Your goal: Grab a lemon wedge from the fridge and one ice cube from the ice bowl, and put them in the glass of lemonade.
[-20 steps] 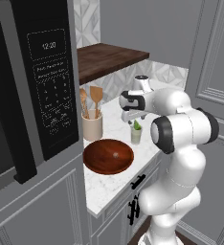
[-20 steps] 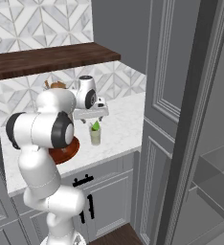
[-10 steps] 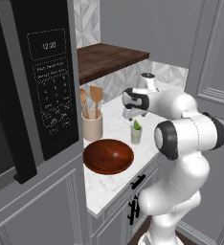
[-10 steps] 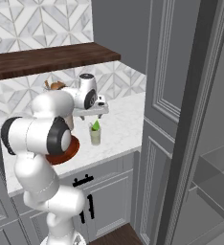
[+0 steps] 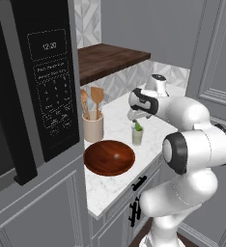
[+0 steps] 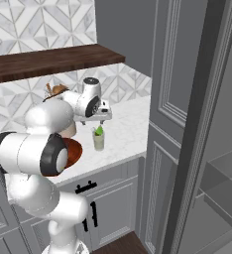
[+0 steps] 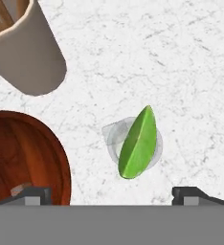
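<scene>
The glass of lemonade (image 5: 137,137) (image 6: 98,142) (image 7: 115,135) stands on the marble counter. The green lemon wedge (image 5: 138,127) (image 6: 99,131) (image 7: 138,143) sits in its mouth, sticking out above the rim. My gripper (image 5: 135,116) (image 6: 99,118) (image 7: 111,196) hangs open just above the glass, pointing down, with nothing between its fingers. The reddish-brown ice bowl (image 5: 109,157) (image 6: 72,150) (image 7: 23,153) lies beside the glass. A small pale piece in it, the ice cube (image 7: 19,189), shows near one fingertip. At the right edge stands the open fridge (image 6: 209,99) with a glass shelf.
A beige crock (image 5: 92,126) (image 7: 28,52) with wooden spatulas stands behind the bowl. A black microwave (image 5: 42,91) juts out at the left, and a dark wooden shelf (image 5: 107,57) hangs over the counter. Grey panelled cabinets (image 6: 170,89) rise at the right.
The hand has stayed over the glass with its jaws open. The arm's elbow has swung lower and nearer to the cameras.
</scene>
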